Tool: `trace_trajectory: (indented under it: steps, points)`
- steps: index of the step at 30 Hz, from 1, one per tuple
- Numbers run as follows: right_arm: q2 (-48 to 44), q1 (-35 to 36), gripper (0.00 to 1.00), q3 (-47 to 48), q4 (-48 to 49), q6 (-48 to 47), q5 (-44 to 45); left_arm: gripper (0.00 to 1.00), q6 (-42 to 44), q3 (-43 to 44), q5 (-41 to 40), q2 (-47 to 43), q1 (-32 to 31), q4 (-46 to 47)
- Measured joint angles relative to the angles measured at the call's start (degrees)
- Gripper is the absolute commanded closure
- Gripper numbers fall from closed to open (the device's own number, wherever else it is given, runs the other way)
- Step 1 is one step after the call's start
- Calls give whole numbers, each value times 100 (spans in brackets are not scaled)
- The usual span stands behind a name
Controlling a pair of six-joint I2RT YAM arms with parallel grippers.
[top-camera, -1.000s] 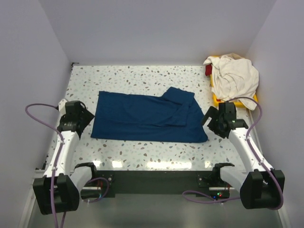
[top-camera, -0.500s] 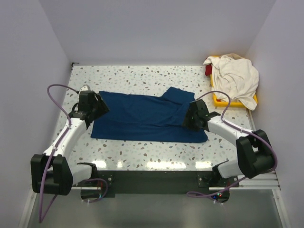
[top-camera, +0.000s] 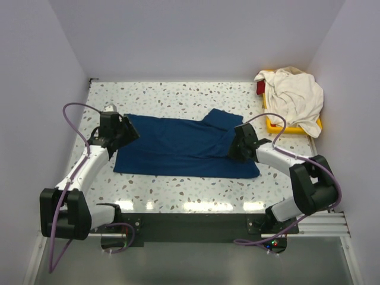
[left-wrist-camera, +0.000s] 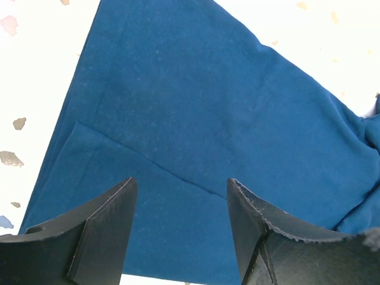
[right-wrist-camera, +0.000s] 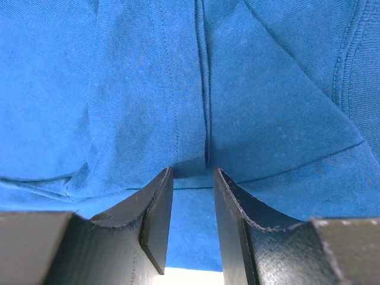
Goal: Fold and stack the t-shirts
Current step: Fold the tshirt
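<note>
Here, the left hand (left-wrist-camera: pixel 179 185) hangs spread over the navy t-shirt (top-camera: pixel 178 145) while the right hand (right-wrist-camera: pixel 193 173) pinches its fold.

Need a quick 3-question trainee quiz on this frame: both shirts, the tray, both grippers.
1. True or false: the cream white cloth t-shirt is spread out flat.
2. The left gripper is: A) open over the dark navy blue cloth t-shirt; B) shut on the cream t-shirt; C) out of view.
3. At which end of the navy t-shirt is the right gripper, by the robot's own sides?
Key: 1. False: it lies crumpled over the yellow plastic tray. 2. A. 3. The right end, jaws pinching a fold.
</note>
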Motion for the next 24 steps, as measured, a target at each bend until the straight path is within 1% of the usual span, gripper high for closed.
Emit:
trace_trajectory:
  steps: [2,5,7,8,10,11,15,21,24]
  points:
    - [0,13,64,0,2,7,4,34,17,0,9,9,0,7]
    - [0,15,68,2,4,17,11,34,20,0,26,20,0,7]
    - [15,15,73,15,9,17,11,34,20,0,35,20,0,9]
    - [37,15,82,26,15,15,13,34,20,0,44,20,0,7]
    - [83,15,86,55,20,17,26,34,20,0,48,20,0,7]
    - [103,15,90,85,15,15,46,34,20,0,50,20,0,7]
    - [157,26,98,304,-2,-7,68,35,20,0,66,20,0,7]
    - [466,181,99,887,17,-79,70,35,22,0,87,20,0,7]
    - [772,382,100,1169,9,-127,92,35,22,0,94,31,0,7]
